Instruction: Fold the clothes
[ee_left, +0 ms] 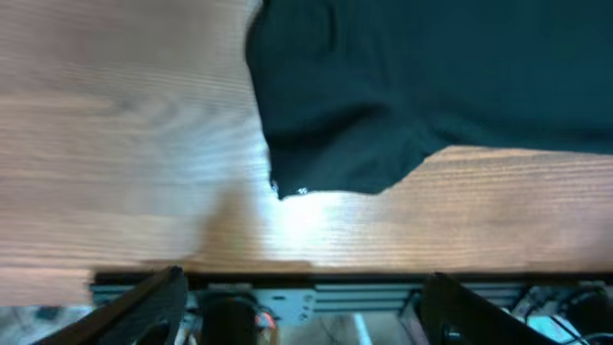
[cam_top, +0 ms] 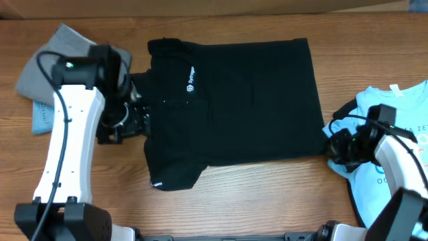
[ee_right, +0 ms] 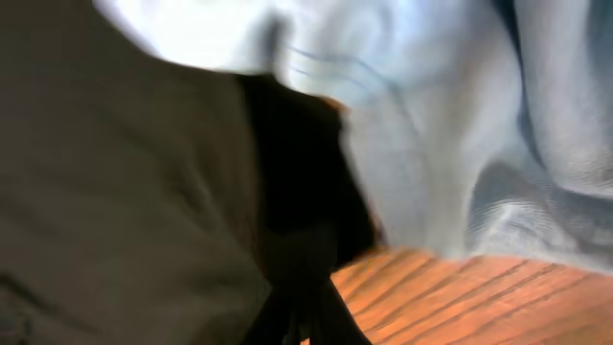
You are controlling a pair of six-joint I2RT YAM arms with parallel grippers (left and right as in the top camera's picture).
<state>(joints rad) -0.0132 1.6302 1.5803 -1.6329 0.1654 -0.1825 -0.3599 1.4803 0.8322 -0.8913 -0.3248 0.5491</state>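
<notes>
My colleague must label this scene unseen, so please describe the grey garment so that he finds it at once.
On the wooden table, go to the logo end of the black T-shirt. Past it, near the table's corner, a grey garment lies partly hidden by the white left arm. It is the only grey cloth; the light blue shirt lies at the opposite end.

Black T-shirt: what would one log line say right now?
black T-shirt: flat on table | left jaws: open, empty, beside shirt | right jaws: shut on hem corner | blue shirt: right edge

Left arm, right arm: white links, blk joints & cables; left has green LED.
</notes>
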